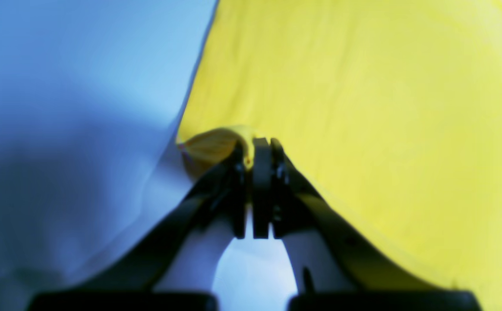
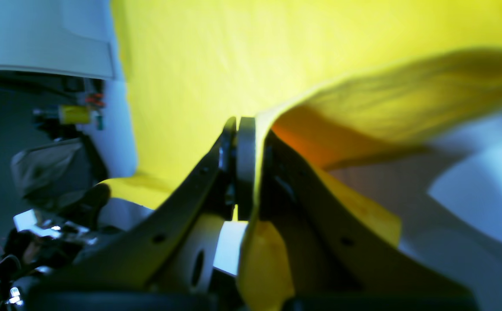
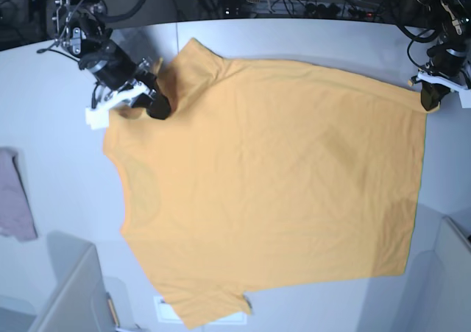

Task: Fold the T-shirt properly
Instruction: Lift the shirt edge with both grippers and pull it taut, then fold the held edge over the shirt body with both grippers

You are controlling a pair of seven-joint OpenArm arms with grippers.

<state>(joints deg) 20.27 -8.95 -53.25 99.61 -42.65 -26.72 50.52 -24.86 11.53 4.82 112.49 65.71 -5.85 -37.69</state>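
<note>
the t-shirt (image 3: pixel 272 185), soft matte orange-yellow cotton, is spread out with the gripped side lifted off the pale smooth surface (image 3: pixel 59 89), with faint wrinkles and short sleeves at 11 and 7 o'clock. the right gripper (image 3: pixel 158 108), at about 10 o'clock, is pinched tight on a bunched fold near the shoulder. the left gripper (image 3: pixel 429 100), at 2 o'clock, is clamped on the hem corner (black flat pads meeting). a small pinkish-grey cloth (image 3: pixel 15 196) sits at 9 o'clock.

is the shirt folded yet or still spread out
Spread out. The shirt is spread in one layer, the gripped side lifted off the table, both sleeves out, with no fold across the body.
</note>
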